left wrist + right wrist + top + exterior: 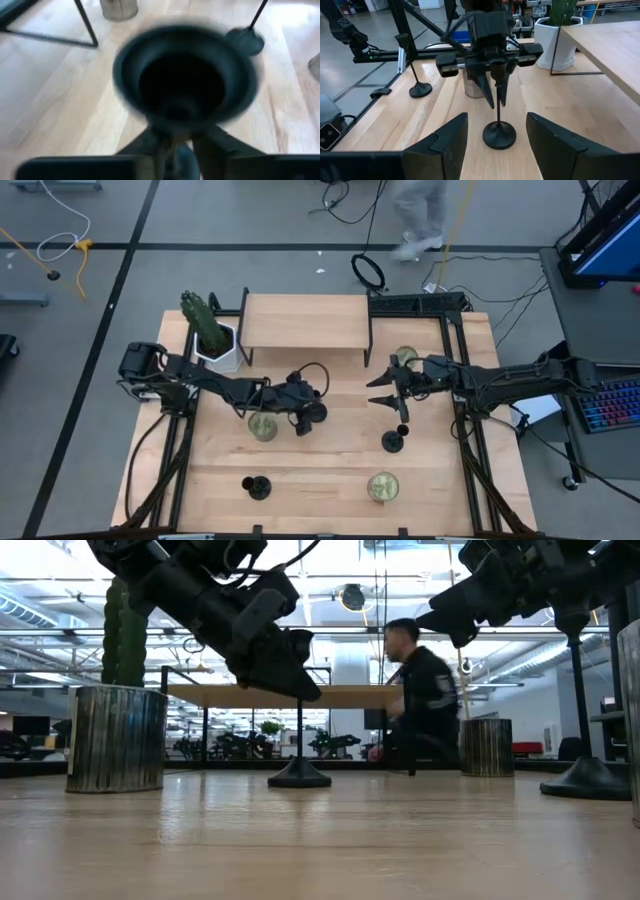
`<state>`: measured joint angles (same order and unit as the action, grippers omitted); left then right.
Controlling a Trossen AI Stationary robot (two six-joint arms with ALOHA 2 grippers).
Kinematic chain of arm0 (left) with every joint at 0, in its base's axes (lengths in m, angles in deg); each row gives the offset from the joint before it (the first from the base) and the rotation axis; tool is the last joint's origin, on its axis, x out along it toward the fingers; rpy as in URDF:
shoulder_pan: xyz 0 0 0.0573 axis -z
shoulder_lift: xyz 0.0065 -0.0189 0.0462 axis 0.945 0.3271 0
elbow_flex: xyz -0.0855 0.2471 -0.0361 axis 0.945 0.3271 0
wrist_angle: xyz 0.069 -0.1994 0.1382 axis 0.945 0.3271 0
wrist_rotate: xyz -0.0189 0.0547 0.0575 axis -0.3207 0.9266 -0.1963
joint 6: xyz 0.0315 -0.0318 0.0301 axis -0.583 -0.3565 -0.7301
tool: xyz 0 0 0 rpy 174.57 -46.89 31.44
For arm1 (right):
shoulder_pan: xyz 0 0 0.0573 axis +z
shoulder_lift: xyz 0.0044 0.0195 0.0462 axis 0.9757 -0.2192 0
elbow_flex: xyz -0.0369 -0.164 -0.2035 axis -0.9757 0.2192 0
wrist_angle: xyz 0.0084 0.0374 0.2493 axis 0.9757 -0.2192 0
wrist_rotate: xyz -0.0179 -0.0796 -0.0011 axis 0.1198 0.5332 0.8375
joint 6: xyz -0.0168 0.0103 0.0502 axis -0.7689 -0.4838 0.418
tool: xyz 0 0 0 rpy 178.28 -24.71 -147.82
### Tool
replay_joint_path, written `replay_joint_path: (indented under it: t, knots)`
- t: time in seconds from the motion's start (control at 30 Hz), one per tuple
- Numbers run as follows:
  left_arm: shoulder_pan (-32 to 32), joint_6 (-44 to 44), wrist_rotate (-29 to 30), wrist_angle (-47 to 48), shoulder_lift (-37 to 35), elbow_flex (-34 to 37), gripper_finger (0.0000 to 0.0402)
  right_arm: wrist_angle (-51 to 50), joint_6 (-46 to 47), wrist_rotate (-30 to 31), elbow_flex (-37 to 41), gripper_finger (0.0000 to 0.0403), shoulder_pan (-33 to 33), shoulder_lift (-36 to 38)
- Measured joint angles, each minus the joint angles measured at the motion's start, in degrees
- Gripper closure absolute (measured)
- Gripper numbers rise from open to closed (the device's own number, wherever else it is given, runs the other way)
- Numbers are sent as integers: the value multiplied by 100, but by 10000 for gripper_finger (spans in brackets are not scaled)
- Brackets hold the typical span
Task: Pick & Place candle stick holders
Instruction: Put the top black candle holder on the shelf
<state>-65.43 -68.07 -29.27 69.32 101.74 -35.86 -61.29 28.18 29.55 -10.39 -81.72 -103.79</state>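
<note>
Your left gripper (495, 97) has its fingers narrowed around the stem of a candle stick holder (498, 134) standing on the bench (330, 465); your right gripper (385, 392) fingers spread wide, apart from it.

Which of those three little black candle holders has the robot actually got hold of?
The middle candle holder, clamped at its stem by the left pincer. The other two stand free: one near the front edge, one below the open right pincer.
</note>
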Motion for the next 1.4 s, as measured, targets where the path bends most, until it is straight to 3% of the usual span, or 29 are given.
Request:
replay_joint_path:
  t: [0.07, 0.13, 0.43, 0.63, 0.9, 1.13, 1.4]
  knots:
    - [0, -44, 3, 63, -76, 6, 373, 20, 4, 13, 0, 206, 0, 0]
    - [0, -44, 16, 6, -151, 3, 387, 27, 13, 12, 0, 206, 0, 0]
    - [40, -589, 93, 306, -1324, -216, 388, 54, 17, 365, 0, 206, 0, 0]
    - [-119, -1090, 134, 1170, -2283, -502, 389, 148, 17, 479, 0, 206, -2, 0]
    - [-588, -1580, 860, 1828, -3332, -585, 388, 231, 17, 494, 0, 206, -2, 0]
    - [-1305, -1599, 872, 2154, -3698, -582, 389, 350, 17, 497, 0, 206, -3, 2]
    - [-2056, -1475, 799, 2312, -3568, -582, 389, 350, 17, 497, 0, 206, -11, 2]
